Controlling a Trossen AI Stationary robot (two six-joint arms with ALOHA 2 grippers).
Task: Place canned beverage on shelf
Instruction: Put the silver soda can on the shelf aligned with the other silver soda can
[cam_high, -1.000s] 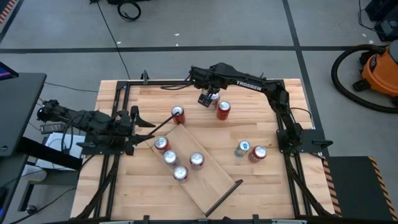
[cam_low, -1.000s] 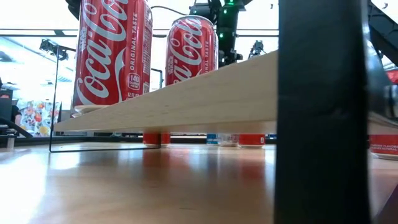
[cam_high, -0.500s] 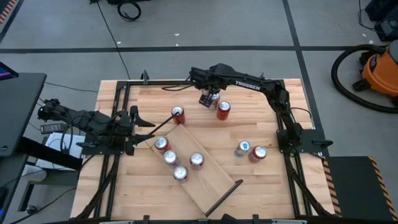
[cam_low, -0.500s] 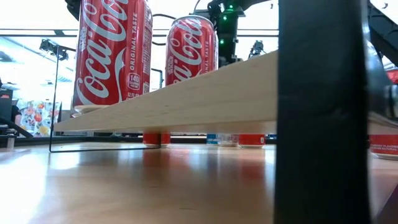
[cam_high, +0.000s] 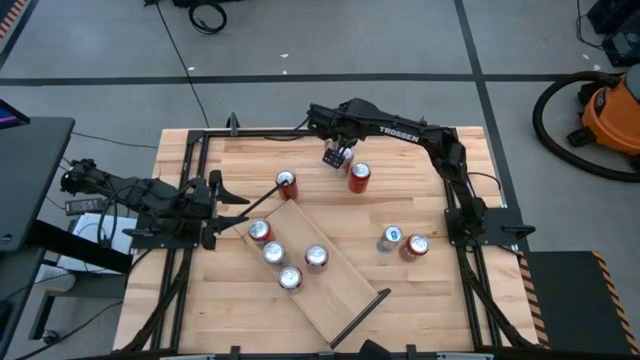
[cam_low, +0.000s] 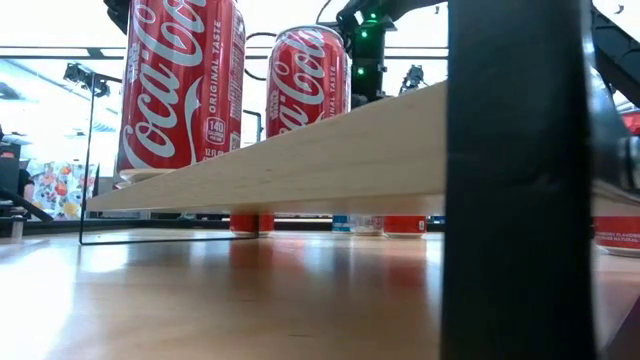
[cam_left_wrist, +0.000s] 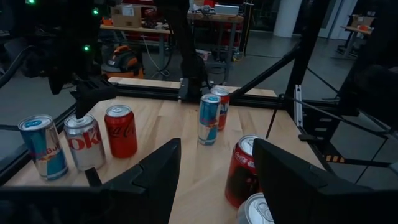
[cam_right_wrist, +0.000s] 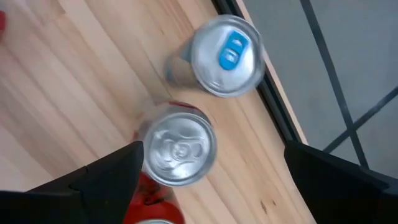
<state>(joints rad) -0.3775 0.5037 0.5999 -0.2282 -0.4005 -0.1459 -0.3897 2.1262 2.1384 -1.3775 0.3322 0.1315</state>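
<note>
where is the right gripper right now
In the high view the right gripper hovers open over the table's far middle, beside a red can.

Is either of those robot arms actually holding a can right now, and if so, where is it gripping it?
No. The right gripper hangs with open jaws above cans at the table's far edge. The left gripper waits near the shelf, holding nothing.

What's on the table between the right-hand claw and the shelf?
Only bare tabletop between right gripper and shelf, in the high view; a red can stands just beside.
</note>
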